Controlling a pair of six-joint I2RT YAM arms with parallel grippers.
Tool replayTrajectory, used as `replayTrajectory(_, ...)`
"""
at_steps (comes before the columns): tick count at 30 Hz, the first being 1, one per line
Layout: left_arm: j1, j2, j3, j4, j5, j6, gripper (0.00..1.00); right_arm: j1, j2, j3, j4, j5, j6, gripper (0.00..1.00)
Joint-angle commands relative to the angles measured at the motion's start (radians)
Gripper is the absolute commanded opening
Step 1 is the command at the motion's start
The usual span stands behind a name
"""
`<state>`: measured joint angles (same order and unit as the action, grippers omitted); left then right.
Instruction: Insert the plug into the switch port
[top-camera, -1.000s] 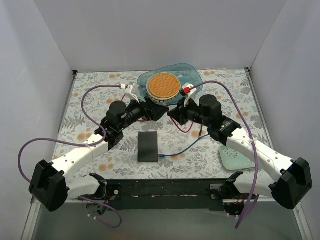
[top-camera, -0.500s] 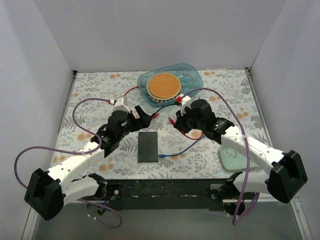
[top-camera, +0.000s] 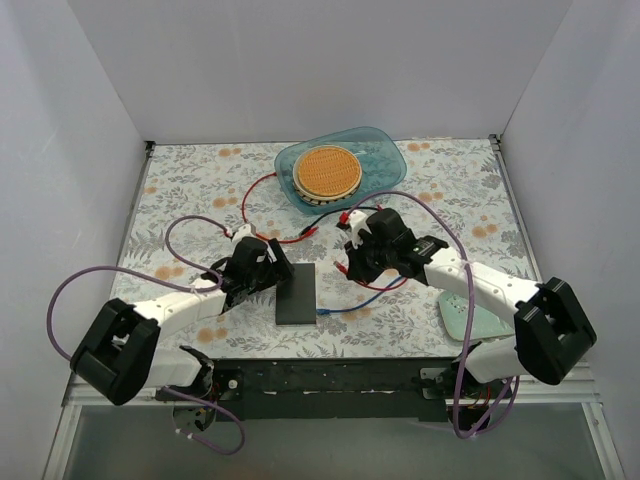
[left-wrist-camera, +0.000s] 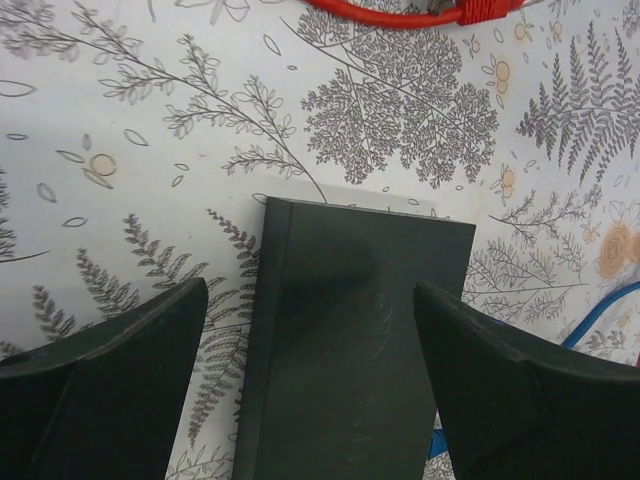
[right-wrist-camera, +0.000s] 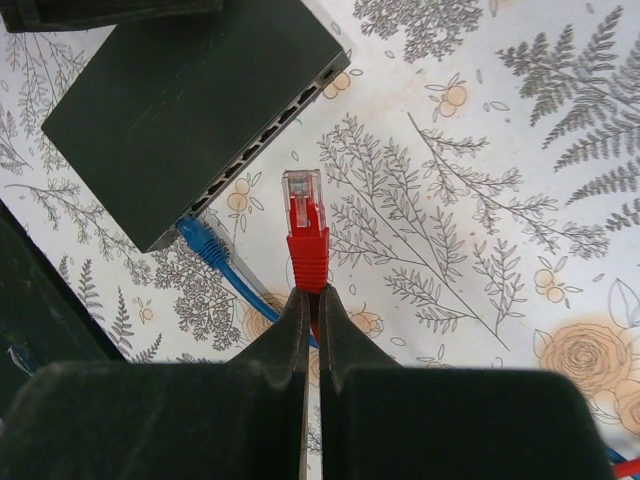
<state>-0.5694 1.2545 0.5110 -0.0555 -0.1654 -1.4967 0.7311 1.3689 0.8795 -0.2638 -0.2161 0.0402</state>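
Red plug (right-wrist-camera: 305, 225) in line with right gripper (right-wrist-camera: 308, 296), tip beside switch (right-wrist-camera: 180, 110).

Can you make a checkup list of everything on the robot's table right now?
Surface: floral cloth, flat.
Job's things: switch lies flat; red plug not yet in a port.
Clutter: blue tray holding a round orange disc; green pad at the near right.
Grippers: left gripper open, straddling the switch; right gripper shut on the red plug.
Cables: blue cable plugged into the switch; red cable loose on the cloth.
Surroundings: plain white walls.
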Motion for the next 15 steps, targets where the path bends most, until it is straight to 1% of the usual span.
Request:
replayTrajectory(1, 0.006, 0.054, -0.017, 0.166, 0.114, 0.016, 0.83, 0.028, 0.028, -0.005, -0.012, -0.042, -0.028, 0.01)
replayTrajectory(5, 0.006, 0.114, 0.012, 0.252, 0.164, 0.044, 0.83, 0.059, 0.059, -0.002, -0.025, -0.054, -0.037, 0.01)
replayTrajectory(9, 0.008, 0.176, 0.063, 0.301, 0.234, 0.085, 0.84, 0.071, 0.076, 0.004, -0.034, -0.058, -0.037, 0.01)
replayTrajectory(11, 0.008, 0.204, 0.101, 0.304, 0.274, 0.116, 0.86, 0.073, 0.081, 0.007, -0.038, -0.063, -0.037, 0.01)
replayTrajectory(13, 0.008, 0.241, 0.124, 0.290, 0.277, 0.122, 0.87, 0.074, 0.087, 0.009, -0.048, -0.066, -0.037, 0.01)
replayTrajectory(15, 0.009, 0.249, 0.135, 0.287, 0.279, 0.136, 0.88, 0.076, 0.093, 0.013, -0.058, -0.072, -0.071, 0.01)
